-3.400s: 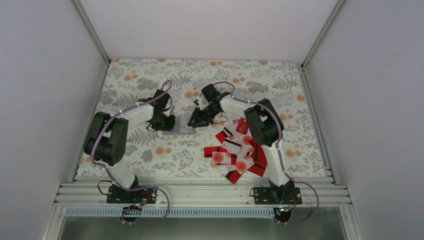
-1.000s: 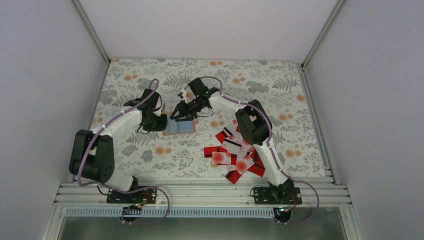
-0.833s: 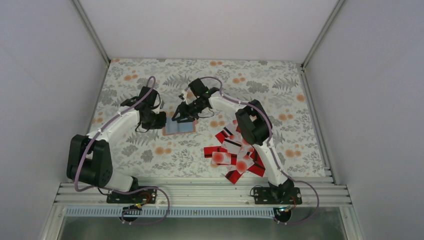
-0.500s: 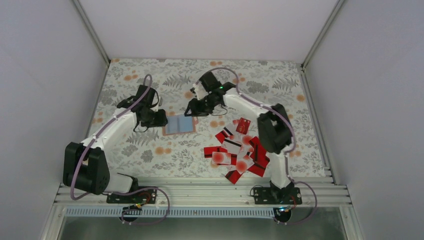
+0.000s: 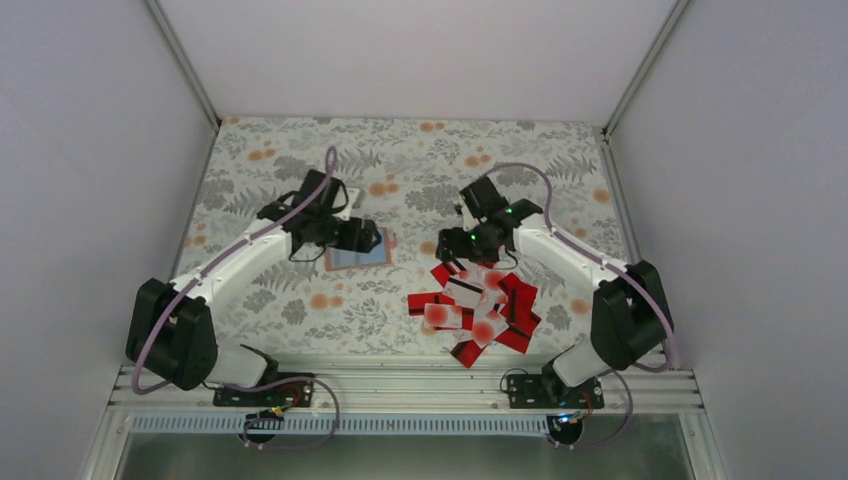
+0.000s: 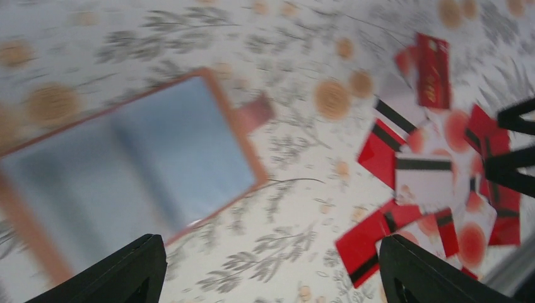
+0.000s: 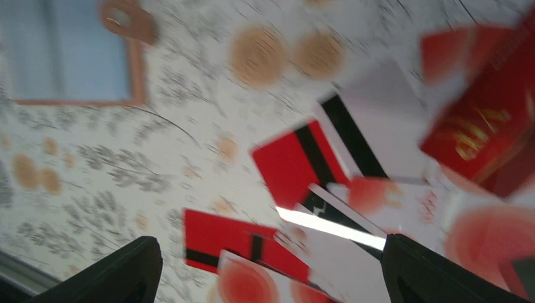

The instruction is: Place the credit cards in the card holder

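Note:
The card holder [image 5: 356,256] lies open on the floral cloth, tan rim around a pale bluish-grey inside; it also shows blurred in the left wrist view [image 6: 126,164] and at the top left of the right wrist view [image 7: 69,57]. The credit cards [image 5: 478,305], red with black stripes and white with red blots, lie in a loose pile right of it [image 6: 435,177] [image 7: 353,189]. My left gripper [image 5: 368,238] hovers open at the holder's far right corner [image 6: 271,271], empty. My right gripper [image 5: 450,250] hangs open over the pile's far left edge [image 7: 271,271], empty.
The holder's round snap tab [image 6: 255,112] [image 7: 129,19] sticks out toward the cards. Grey enclosure walls [image 5: 90,200] stand on three sides. An aluminium rail [image 5: 400,385] with both arm bases runs along the near edge.
Both grippers have opened. The right one swung right, away from the card holder, to above the card pile. The left one shifted right along the holder's far edge.

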You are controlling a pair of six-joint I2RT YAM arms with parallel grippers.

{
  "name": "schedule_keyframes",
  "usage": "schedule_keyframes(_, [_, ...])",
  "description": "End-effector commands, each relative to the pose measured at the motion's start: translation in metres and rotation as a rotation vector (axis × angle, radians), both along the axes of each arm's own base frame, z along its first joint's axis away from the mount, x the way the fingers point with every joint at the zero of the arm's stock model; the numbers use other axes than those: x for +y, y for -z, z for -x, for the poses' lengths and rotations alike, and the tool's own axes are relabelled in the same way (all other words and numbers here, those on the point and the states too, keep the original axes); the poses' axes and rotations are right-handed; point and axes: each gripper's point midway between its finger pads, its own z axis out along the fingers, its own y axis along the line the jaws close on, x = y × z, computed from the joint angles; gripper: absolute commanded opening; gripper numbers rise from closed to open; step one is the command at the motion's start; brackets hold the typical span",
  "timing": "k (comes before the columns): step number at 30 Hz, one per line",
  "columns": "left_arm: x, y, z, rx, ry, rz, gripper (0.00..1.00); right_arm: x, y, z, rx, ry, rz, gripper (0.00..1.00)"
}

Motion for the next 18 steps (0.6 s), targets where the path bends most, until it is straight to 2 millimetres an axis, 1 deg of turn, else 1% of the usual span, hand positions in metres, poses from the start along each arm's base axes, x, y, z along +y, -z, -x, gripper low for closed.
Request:
schedule_keyframes(1, [-0.054,-0.004,0.008,-0.029,0.175,0.084,0.81,-0.037,0.015,0.017,0.061,0.139,0.017,0.90])
schedule_keyframes(6, [-0.092,0.012,0.014,0.027,0.260,0.078,0.73,-0.045,0.024,0.033,0.129,0.193,-0.121,0.90])
schedule_keyframes(9, [-0.111,0.015,0.016,0.047,0.303,0.104,0.71,-0.045,0.029,0.042,0.170,0.202,-0.192,0.90])
schedule_keyframes(10, [-0.118,0.017,0.018,0.058,0.322,0.113,0.70,-0.047,0.035,0.047,0.194,0.206,-0.212,0.90])
schedule_keyframes(12, [-0.131,0.020,0.022,0.076,0.355,0.121,0.69,-0.047,0.040,0.054,0.219,0.213,-0.256,0.90])
schedule_keyframes(15, [-0.143,0.027,0.026,0.109,0.379,0.130,0.67,-0.046,0.045,0.061,0.243,0.218,-0.311,0.90])
schedule_keyframes(18, [-0.147,0.035,0.027,0.154,0.368,0.138,0.63,-0.047,0.050,0.065,0.257,0.227,-0.343,0.90])
